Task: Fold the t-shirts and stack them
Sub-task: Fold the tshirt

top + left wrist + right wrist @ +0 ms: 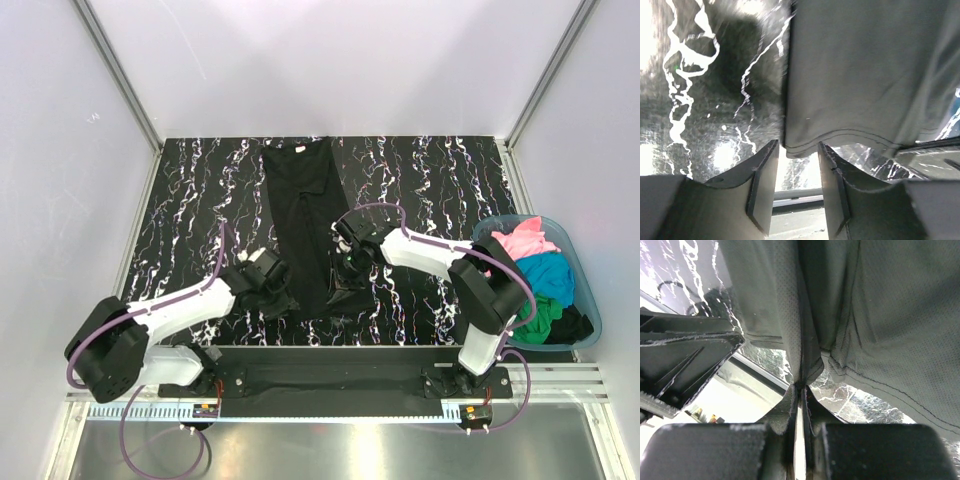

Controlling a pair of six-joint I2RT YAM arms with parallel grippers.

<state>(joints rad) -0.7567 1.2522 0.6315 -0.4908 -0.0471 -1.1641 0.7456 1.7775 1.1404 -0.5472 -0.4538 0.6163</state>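
The large black t-shirt (305, 220) lies as a long narrow strip down the middle of the marbled table, collar at the far end. My left gripper (283, 292) is at the near left corner of its hem. In the left wrist view the left gripper (797, 150) stands open, with the hem (865, 75) just past its tips and nothing pinched. My right gripper (345, 280) is at the near right side. Up close the right gripper (801, 385) is shut on a bunched fold of the black shirt's hem (890, 315). Pink (525, 240), turquoise (550, 272) and green (530, 322) t-shirts lie heaped at the right.
The heaped shirts sit in a translucent teal tub (598, 310) at the table's right edge. A black rail (330, 375) with both arm bases runs along the near edge. White walls with metal posts close in the back and sides.
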